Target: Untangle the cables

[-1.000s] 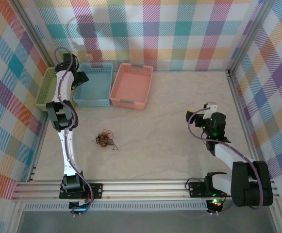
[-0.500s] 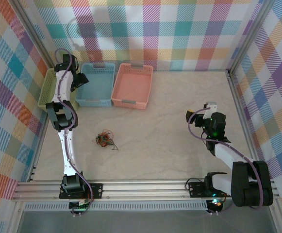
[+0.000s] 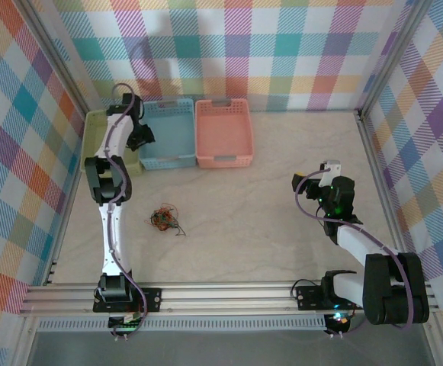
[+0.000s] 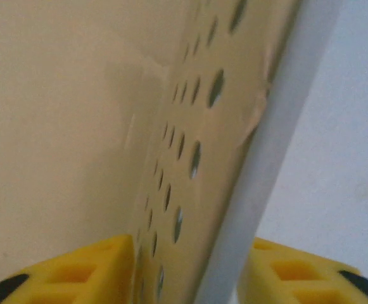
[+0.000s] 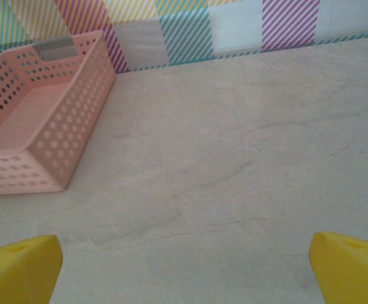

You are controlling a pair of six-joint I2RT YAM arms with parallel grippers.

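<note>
The green basket (image 3: 94,137) has been shifted rightward, its wall between the closing left jaws; the right jaws are spread wide.

Plaid walls (image 3: 282,46) enclose a pale marbled tabletop (image 3: 267,206).

1. Left arm (image 3: 108,206) stretches far forward, and the left end effector (image 3: 139,137) is turned rightward with its fingers (image 4: 82,272) partly apart.
2. Right arm (image 3: 354,244) is folded near its base, and the right end effector (image 3: 329,171) gapes wide.

The cables (image 3: 165,219) (one small tangle) lie near the left arm (image 3: 112,229).
</note>
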